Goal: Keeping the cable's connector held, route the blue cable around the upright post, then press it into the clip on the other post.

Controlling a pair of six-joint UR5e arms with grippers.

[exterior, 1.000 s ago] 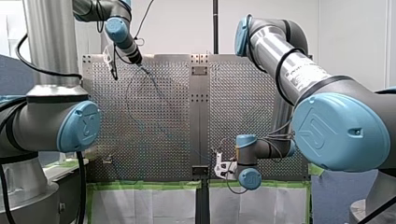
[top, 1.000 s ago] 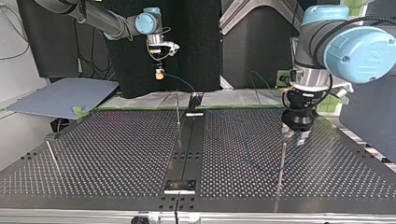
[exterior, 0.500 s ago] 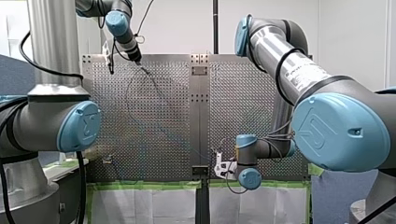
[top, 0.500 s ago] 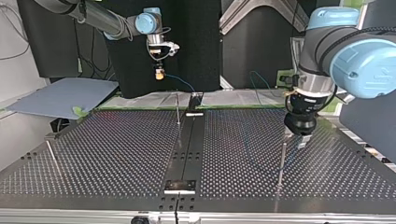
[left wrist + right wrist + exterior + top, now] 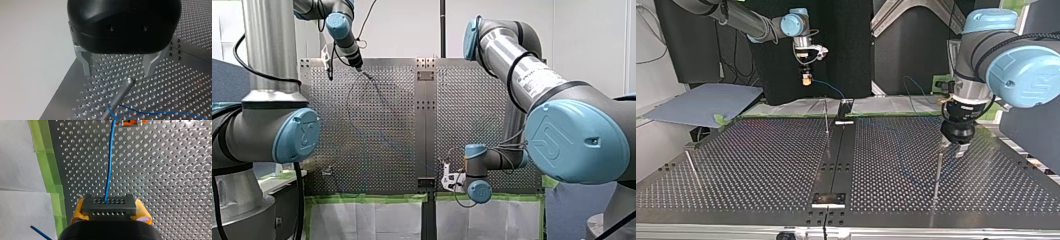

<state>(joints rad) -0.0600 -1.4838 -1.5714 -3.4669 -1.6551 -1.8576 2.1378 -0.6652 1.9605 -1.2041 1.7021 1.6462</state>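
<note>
Down at the right wrist, my right pincer [image 5: 110,211] clamps the connector [image 5: 109,203], blue cable [image 5: 108,170] running out of frame; my left pincer [image 5: 118,73] gapes empty over a post [image 5: 120,94].

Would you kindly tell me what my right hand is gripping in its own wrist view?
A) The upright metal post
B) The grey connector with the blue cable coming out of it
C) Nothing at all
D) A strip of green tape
B: in the right wrist view, my right hand is shut on the grey connector, and the blue cable runs out of its holed face over the perforated table.
</note>
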